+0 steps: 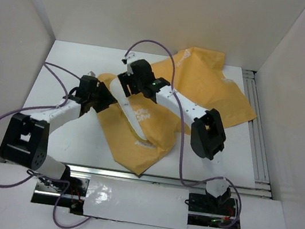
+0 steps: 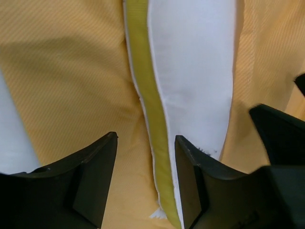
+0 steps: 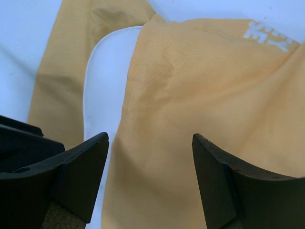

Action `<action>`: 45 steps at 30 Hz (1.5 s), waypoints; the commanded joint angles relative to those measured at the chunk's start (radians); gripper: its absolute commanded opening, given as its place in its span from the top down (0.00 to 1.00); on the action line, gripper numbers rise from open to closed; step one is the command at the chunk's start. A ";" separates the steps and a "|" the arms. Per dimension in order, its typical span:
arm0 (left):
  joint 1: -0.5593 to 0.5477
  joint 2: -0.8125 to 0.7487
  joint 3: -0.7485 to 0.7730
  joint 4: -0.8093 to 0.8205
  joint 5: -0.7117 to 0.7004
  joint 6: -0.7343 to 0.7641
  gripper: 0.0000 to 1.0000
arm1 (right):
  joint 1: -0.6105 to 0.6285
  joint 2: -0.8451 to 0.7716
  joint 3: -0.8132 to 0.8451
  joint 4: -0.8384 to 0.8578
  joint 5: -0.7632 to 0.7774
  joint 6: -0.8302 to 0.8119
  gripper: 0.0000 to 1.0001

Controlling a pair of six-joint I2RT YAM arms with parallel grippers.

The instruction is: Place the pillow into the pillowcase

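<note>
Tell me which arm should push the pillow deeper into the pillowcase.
Left, probably. The left gripper is open right over the pillow and its exposed yellow edge. The right gripper hangs open over the pillowcase cloth, better suited to holding it.

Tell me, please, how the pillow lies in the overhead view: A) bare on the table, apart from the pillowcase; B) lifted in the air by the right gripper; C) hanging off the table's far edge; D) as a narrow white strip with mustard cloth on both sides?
D: the pillow shows only as a narrow white strip, with the mustard pillowcase lying on both sides of it.
</note>
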 commanded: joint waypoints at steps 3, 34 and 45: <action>-0.001 0.140 0.094 0.178 0.122 0.041 0.40 | -0.003 0.111 0.128 -0.047 0.036 -0.049 0.22; -0.209 0.323 0.274 0.597 0.165 -0.028 0.79 | 0.048 -0.294 0.045 -0.036 -0.320 0.044 1.00; -0.257 0.387 0.285 0.749 0.237 -0.025 0.67 | -0.001 -0.295 0.010 -0.018 -0.277 0.093 0.79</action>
